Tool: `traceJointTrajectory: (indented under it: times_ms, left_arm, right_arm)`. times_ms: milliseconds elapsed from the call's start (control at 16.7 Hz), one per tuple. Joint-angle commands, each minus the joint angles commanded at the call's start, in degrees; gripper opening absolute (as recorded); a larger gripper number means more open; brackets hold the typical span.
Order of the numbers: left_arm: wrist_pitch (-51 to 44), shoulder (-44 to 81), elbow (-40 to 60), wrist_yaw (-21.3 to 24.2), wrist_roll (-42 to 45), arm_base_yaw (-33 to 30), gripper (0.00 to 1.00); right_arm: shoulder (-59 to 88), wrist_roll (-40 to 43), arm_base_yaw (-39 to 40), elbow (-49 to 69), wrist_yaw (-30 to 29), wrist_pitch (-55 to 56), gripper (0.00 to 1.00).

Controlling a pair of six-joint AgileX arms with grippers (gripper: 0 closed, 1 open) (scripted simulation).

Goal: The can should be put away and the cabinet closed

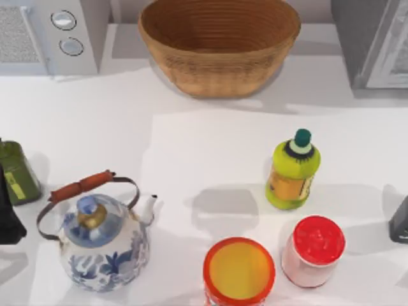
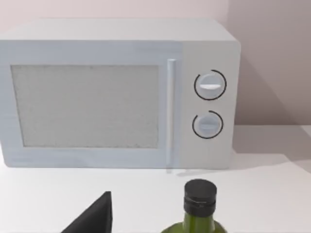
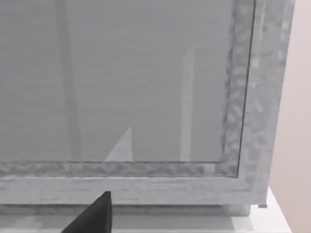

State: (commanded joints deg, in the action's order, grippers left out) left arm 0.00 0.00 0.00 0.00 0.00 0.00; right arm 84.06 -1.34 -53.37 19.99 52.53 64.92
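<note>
Left gripper [image 1: 7, 220] cut off at left edge beside green bottle [image 1: 18, 172], right gripper [image 1: 400, 222] at right edge — both grips unreadable

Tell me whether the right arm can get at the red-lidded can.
Probably yes. The right tool sits at the table's right edge, and the red-lidded can stands close beside it with bare table between them; the yellow bottle stands farther back.

You're looking at rendered kitchen scene. White counter [image 1: 191, 146] carries kitchen goods: microwave [image 1: 48, 35] with two dials at back left, woven basket [image 1: 220, 41] at back centre, grey cabinet [image 1: 376, 41] at back right. Blue-patterned kettle [image 1: 102, 239], green oil bottle [image 1: 18, 172], mustard-style bottle [image 1: 293, 171], red-lidded jar [image 1: 313, 250], orange-rimmed can [image 1: 239, 271] stand nearer front.
</note>
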Motion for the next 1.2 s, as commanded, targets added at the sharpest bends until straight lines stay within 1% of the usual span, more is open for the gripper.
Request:
traceJointTrajectory:
  times_ms: [240,660,780,900,1020,1200]
  left_arm:
    - [0.0,0.0,0.0,0.0,0.0,0.0,1.0]
    - [0.0,0.0,0.0,0.0,0.0,0.0,1.0]
    - [0.0,0.0,0.0,0.0,0.0,0.0,1.0]
    - [0.0,0.0,0.0,0.0,0.0,0.0,1.0]
    - [0.0,0.0,0.0,0.0,0.0,0.0,1.0]
    - [0.0,0.0,0.0,0.0,0.0,0.0,1.0]
  right_arm:
    - [4.48,0.09,-4.94,0.98,4.87,3.46,1.0]
    - [4.72,0.1,-5.14,0.94,5.19,3.65,1.0]
    - [4.86,0.1,-5.41,2.6,5.37,1.97,1.0]
    - [5.06,0.1,-5.92,6.52,5.77,-2.09,1.0]
    - [5.07,0.1,-6.47,12.45,6.28,-8.57,1.0]
    - [4.4,0.1,-7.14,24.34,7.05,-22.96,1.0]
